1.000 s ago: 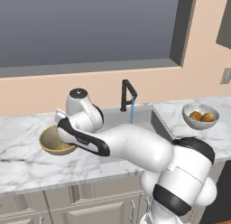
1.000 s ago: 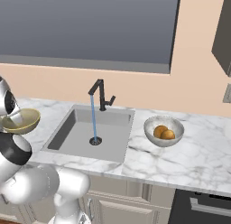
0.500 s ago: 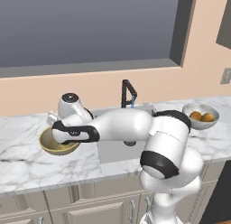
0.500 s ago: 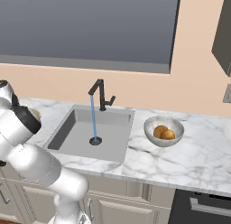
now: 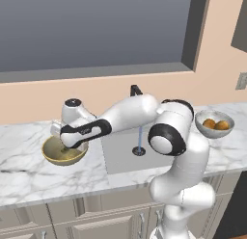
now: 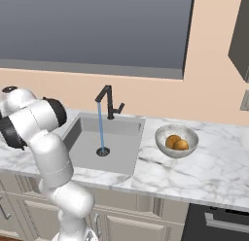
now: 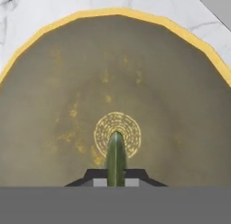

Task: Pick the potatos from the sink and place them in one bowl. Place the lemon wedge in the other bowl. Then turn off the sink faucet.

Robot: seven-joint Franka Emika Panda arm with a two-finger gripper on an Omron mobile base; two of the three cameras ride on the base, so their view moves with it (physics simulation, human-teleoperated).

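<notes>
The end effector (image 7: 116, 182) pinches the lemon wedge (image 7: 116, 159) by its thin flanks, low over the gold bowl (image 5: 61, 157) near the worktop's left end; it looks light, soft, slippery; both potatoes (image 6: 175, 142) sit in the silver bowl (image 6: 176, 141).

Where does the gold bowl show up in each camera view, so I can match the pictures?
Left base view: the gold bowl sits left of centre on the counter, under the hand.
Right base view: hidden; the arm covers the left edge.
Hand view: the gold bowl lies straight below, rim arching across the top.
Shared landmark: the white marble counter.
</notes>
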